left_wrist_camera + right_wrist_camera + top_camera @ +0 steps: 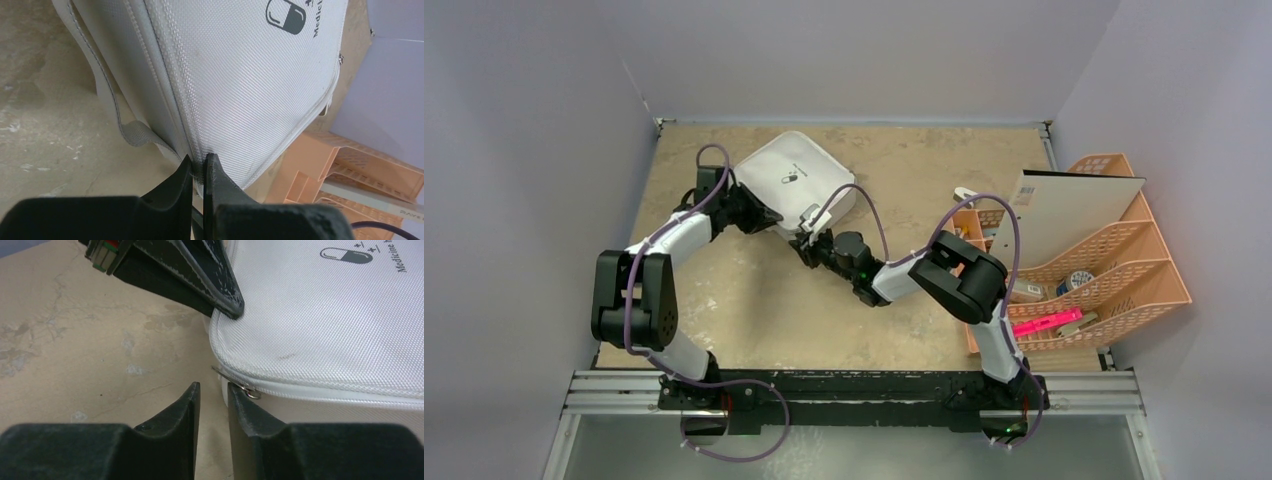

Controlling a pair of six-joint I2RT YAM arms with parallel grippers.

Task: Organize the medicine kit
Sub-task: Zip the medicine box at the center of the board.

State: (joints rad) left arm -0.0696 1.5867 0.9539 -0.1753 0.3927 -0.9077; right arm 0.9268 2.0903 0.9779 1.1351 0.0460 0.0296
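Found medicine kit [792, 180] on counter [754, 310], far left. Observed left tool [198, 162] clamped on its seam, right tool [214, 390] narrowly parted, empty, just beside zipper pull [248, 390]. Noted peach lattice organizer [1124, 270] well apart, rightward.

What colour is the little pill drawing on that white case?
The pill logo is dark grey, half only outlined; clearest in right wrist view.

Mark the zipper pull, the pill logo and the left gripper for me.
zipper pull [248, 391], right wrist view, on its metal ring.
pill logo [347, 255], right wrist view, on the capsule's middle.
left gripper [199, 162], left wrist view, midway between fingertips at the medicine kit [240, 75] seam.
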